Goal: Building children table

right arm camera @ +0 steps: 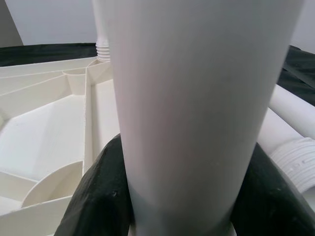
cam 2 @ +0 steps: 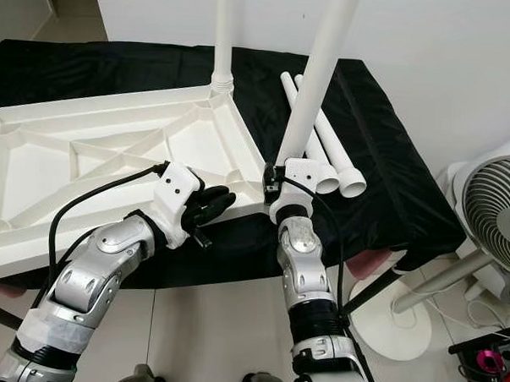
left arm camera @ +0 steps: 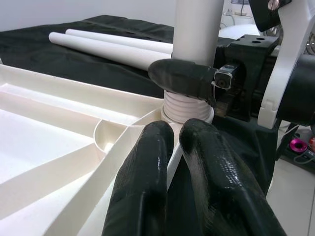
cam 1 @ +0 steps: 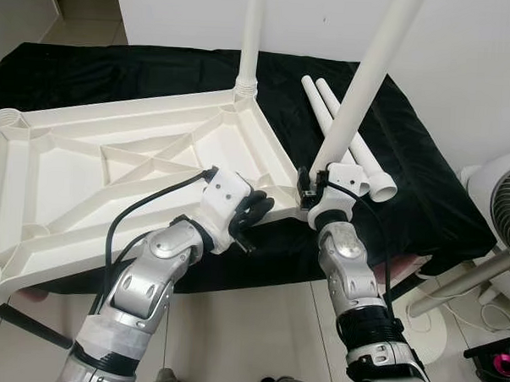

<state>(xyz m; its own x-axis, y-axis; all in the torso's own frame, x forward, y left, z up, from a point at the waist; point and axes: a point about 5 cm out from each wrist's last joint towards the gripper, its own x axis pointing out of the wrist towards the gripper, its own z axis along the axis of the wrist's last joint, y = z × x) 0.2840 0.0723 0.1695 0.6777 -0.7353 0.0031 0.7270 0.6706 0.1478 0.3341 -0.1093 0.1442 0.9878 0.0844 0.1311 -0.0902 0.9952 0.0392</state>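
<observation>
White leg (cam 1: 361, 86) clasped by right gripper (cam 1: 313, 187), top cropped; left gripper (cam 2: 214, 204) clenched above tabletop (cam 1: 112, 164) rim.

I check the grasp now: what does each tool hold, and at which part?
The right tool grips the white leg near its threaded bottom end. The left tool is closed on nothing, just over the tabletop edge by that corner.

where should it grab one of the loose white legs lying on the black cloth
Grip a loose leg on its smooth mid-shaft, coming from above with fingers spanning its width. The two lie side by side, so take the outer one from its free side. The threaded end is ridged and wider, a poorer hold.
</observation>
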